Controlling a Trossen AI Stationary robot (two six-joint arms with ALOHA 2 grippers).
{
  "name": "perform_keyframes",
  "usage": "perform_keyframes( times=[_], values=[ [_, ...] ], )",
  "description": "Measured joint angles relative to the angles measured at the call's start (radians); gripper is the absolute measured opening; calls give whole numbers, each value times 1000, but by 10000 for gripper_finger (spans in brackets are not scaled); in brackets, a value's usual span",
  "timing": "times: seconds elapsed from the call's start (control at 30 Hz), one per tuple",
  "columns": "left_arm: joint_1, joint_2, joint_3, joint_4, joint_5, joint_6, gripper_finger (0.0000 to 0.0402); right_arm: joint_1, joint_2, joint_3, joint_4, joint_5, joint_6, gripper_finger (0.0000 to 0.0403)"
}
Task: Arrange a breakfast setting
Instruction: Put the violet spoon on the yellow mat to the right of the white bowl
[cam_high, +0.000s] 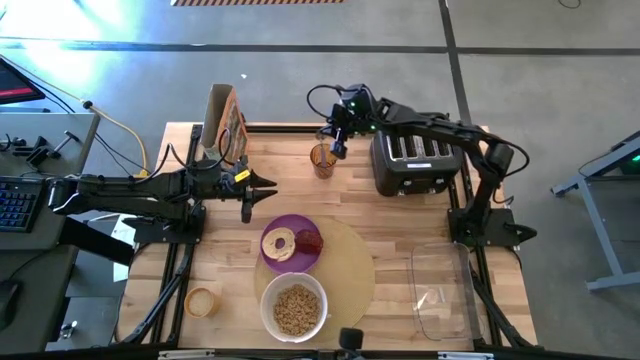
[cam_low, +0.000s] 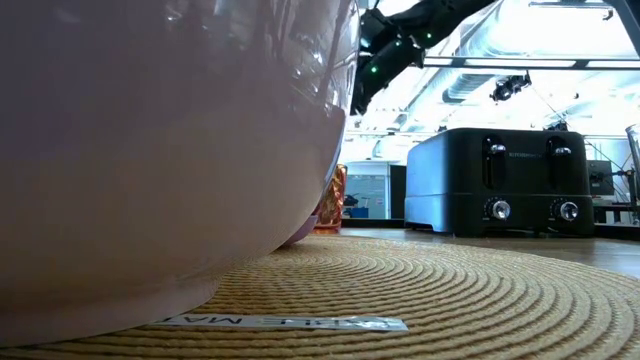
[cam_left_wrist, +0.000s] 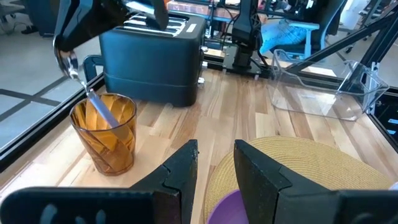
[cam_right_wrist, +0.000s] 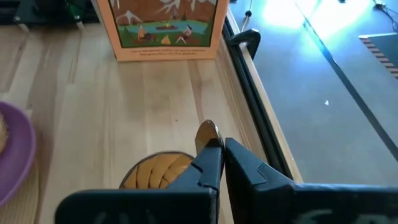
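A small spoon (cam_left_wrist: 93, 102) stands tilted in an amber cup (cam_high: 322, 160) at the table's far middle, left of the black toaster. My right gripper (cam_high: 338, 148) hangs over the cup, shut on the spoon. My left gripper (cam_high: 255, 195) is open and empty, high over the table beyond the far left rim of the purple plate (cam_high: 300, 225). The plate holds a bagel (cam_high: 278, 243) and a flat dark-red piece of food and lies on the round tan mat (cam_high: 350, 265). A white bowl (cam_high: 295, 310) of brown cereal sits on the mat's near edge. My right gripper pinches the spoon near its upper end (cam_right_wrist: 207, 132) between its two fingers, coming from above and slanting down. The spoon's rounded top shows just past the fingertips (cam_right_wrist: 214, 155). The spoon leans, with its lower part (cam_left_wrist: 112, 121) inside the amber cup.
The black four-slot toaster (cam_high: 415, 165) stands at the far right. A cereal box (cam_high: 222, 118) stands at the far left edge. A clear plastic container (cam_high: 440, 290) lies at the near right. A small round wooden thing (cam_high: 200, 302) lies at the near left.
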Motion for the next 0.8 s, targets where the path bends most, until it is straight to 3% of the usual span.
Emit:
perform_keyframes(
  times=[0.8],
  values=[
    [0,0,0,-2,-1,0,95,0,-183,0,-86,15,30,0]
  ],
)
